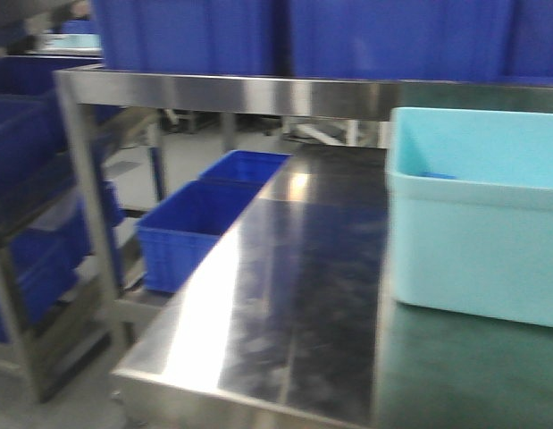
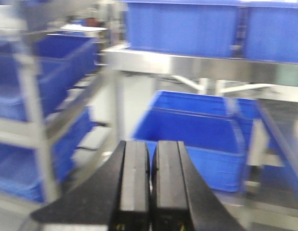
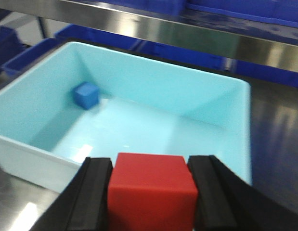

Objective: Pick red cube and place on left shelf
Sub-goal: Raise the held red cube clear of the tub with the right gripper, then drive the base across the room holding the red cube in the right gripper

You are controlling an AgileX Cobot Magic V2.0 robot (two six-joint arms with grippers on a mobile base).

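In the right wrist view my right gripper (image 3: 151, 166) is shut on the red cube (image 3: 151, 192), held above the near rim of the light turquoise tub (image 3: 245, 139). In the left wrist view my left gripper (image 2: 151, 159) is shut and empty, its fingers (image 2: 134, 178) pressed together. The left shelf (image 2: 33, 120), a steel rack holding dark blue crates, stands at the left; it also shows at the left of the front view (image 1: 79, 188). Neither gripper shows in the front view.
A blue cube (image 3: 86, 95) lies in the tub's far left corner. The tub (image 1: 477, 214) sits on a steel table (image 1: 285, 295) under a steel rail (image 1: 258, 94) carrying blue crates (image 1: 196, 36). Two blue crates (image 1: 191, 232) stand below, between table and shelf.
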